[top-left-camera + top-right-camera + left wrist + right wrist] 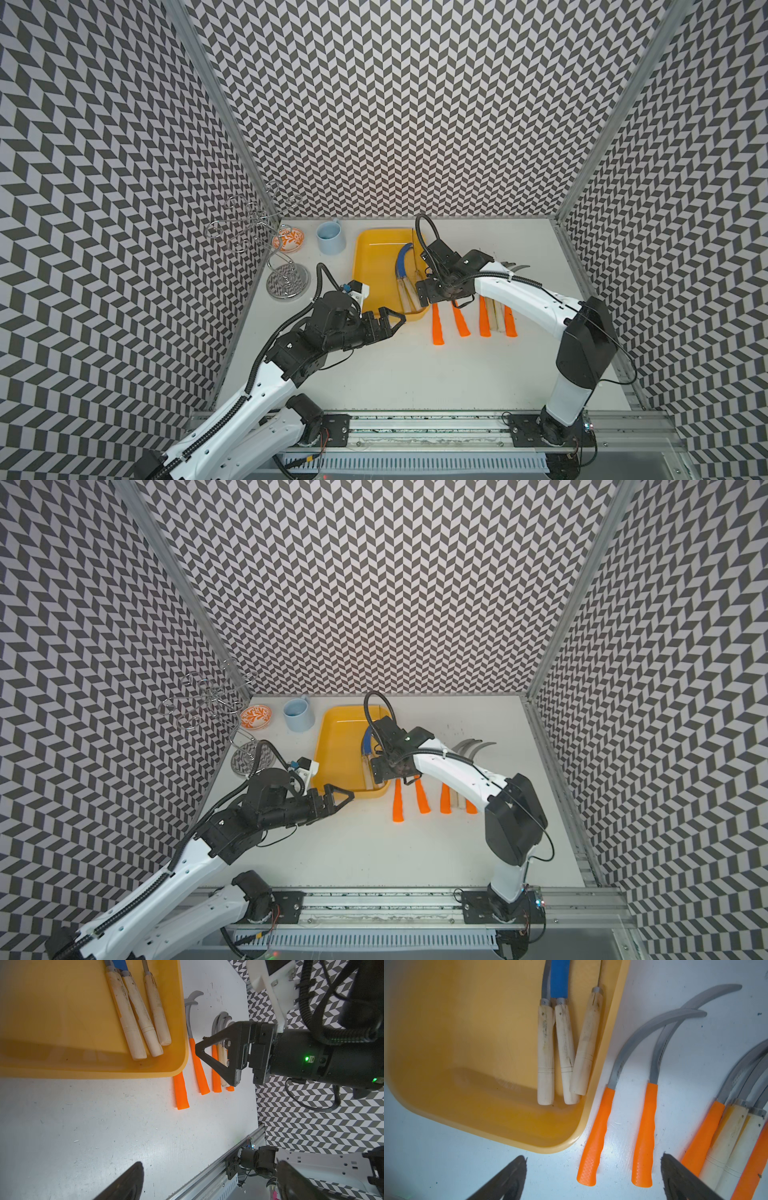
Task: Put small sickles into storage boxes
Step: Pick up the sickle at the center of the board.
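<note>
- Three pale-handled sickles (564,1049), one of them blue-bladed, lay side by side in the yellow tray (446,1043), against its right wall.
- The other sickles (600,1126) lay on the white table (395,374), just right of the tray.
- The right gripper (593,1158) hovered over the tray's near right corner, fingers spread wide and empty.
- The left gripper (391,321) hung by the tray's near edge, fingers apart, holding nothing.

In both top views my right arm (519,295) crosses the middle of the frame. Because of it, the sickles (460,322) right of the yellow tray (374,266) show mostly as handles, with their blades largely hidden. Part of the tray's right rim lies under my wrist. In my right wrist view the blue-bladed sickle (559,978) runs off the frame edge. There my right gripper (593,1157) shows only as two dark, blurred fingertips (508,1180), cut by the edge.
</note>
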